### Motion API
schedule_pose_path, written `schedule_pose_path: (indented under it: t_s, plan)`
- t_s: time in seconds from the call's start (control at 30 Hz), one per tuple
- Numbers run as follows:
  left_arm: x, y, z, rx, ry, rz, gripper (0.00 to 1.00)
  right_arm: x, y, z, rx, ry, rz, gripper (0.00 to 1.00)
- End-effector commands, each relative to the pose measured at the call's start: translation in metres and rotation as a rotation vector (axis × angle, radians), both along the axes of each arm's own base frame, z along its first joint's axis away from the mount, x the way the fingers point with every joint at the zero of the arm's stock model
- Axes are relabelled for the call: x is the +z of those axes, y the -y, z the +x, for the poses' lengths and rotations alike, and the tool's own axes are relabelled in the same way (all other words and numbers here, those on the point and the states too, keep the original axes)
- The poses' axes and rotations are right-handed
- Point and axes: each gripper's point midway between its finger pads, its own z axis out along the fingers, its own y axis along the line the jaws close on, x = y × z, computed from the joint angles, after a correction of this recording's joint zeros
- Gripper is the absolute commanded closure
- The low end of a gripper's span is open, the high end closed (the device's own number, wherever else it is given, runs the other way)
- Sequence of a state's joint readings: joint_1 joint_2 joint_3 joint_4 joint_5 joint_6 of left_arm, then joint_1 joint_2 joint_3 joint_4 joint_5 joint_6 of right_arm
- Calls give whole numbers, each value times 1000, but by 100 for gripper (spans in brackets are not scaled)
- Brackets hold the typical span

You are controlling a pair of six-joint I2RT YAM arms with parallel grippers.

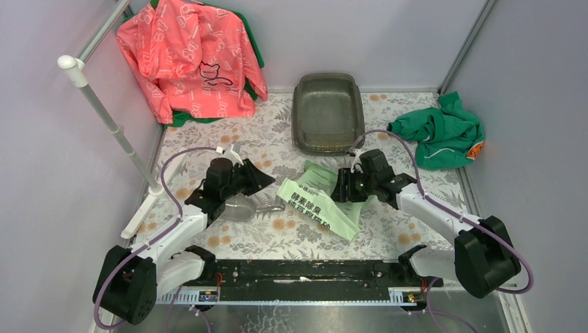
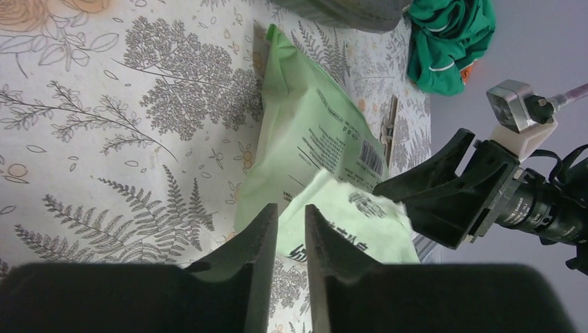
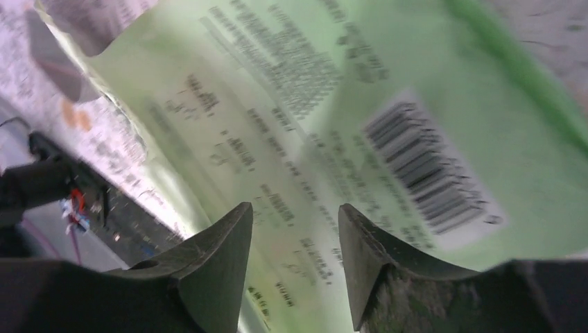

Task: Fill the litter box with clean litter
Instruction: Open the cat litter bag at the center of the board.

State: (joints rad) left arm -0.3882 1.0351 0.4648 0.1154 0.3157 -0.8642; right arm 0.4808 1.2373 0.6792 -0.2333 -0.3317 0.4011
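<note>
Now | left gripper: jaws narrow at the green bag's left end, grip cannot be told | right gripper: jaws half-wide over the bag's barcode side | litter box: at the table's far edge, beyond the bag.

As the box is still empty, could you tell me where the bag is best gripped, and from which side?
Probably take the bag by its left end, coming from the left: that edge looks flat and thin enough to pinch, while the body is too wide. The right gripper is at its right side.
</note>
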Motion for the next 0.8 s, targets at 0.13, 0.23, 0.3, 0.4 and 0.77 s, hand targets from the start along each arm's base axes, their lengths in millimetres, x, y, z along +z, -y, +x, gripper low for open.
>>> schedule_pose_path:
  t_s: [0.13,0.23,0.3,0.4,0.77]
  plan:
    - [8,8,-10,-26,9,-10,47,40,-56,-34,232,56,172,47]
    - [8,10,-15,-33,9,-2,44,40,-62,-48,279,66,152,47]
    - [10,11,-19,-38,15,-1,44,38,-66,-59,322,73,129,48]
    - [10,13,-27,-47,14,-4,43,35,-68,-69,354,100,59,48]
    - [0,18,-40,-58,1,10,43,77,-62,-55,285,357,-22,45]
